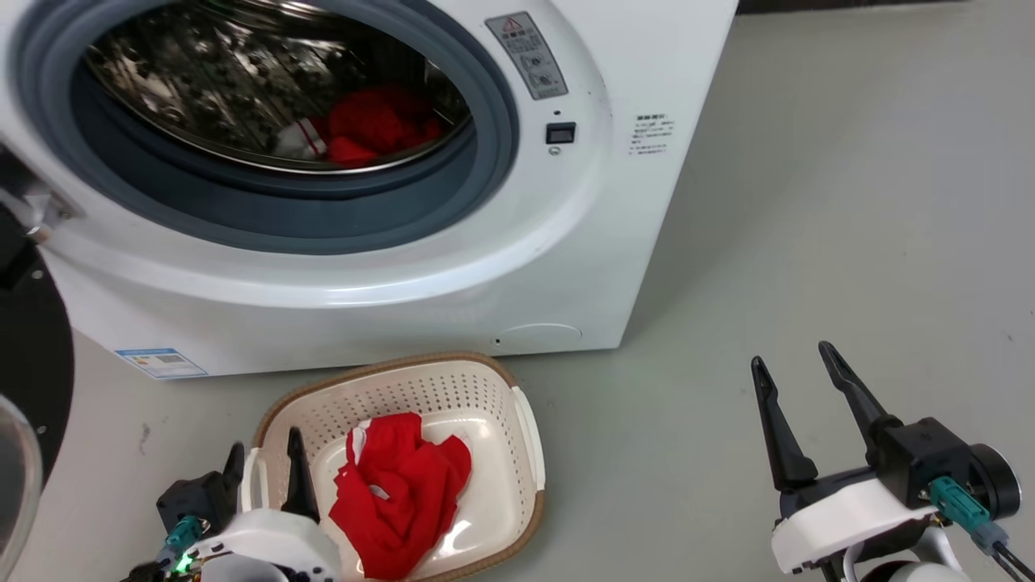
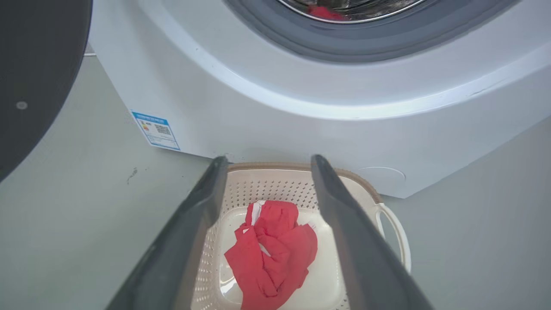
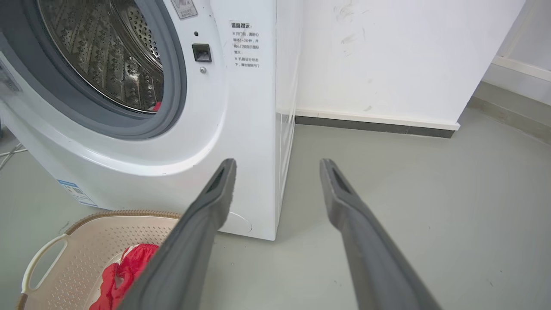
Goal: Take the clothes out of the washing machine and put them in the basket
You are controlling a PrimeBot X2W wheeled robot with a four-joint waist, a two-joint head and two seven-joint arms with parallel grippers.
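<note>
The white washing machine [image 1: 388, 275] stands with its door swung open at the left. Red clothes [image 1: 373, 125] lie at the bottom of its steel drum. Another red garment [image 1: 400, 493] lies crumpled in the cream basket [image 1: 453, 380] on the floor in front of the machine. My left gripper [image 1: 265, 457] hangs open and empty over the basket's near left rim; its wrist view looks down on the garment [image 2: 271, 252] in the basket [image 2: 275, 183]. My right gripper [image 1: 796, 368] is open and empty over bare floor, to the right of the basket [image 3: 107, 241].
The black-rimmed glass door [image 1: 28, 388] juts out at the far left. Grey floor [image 1: 849, 202] stretches to the right of the machine. A white wall [image 3: 387, 60] with a dark skirting strip runs behind.
</note>
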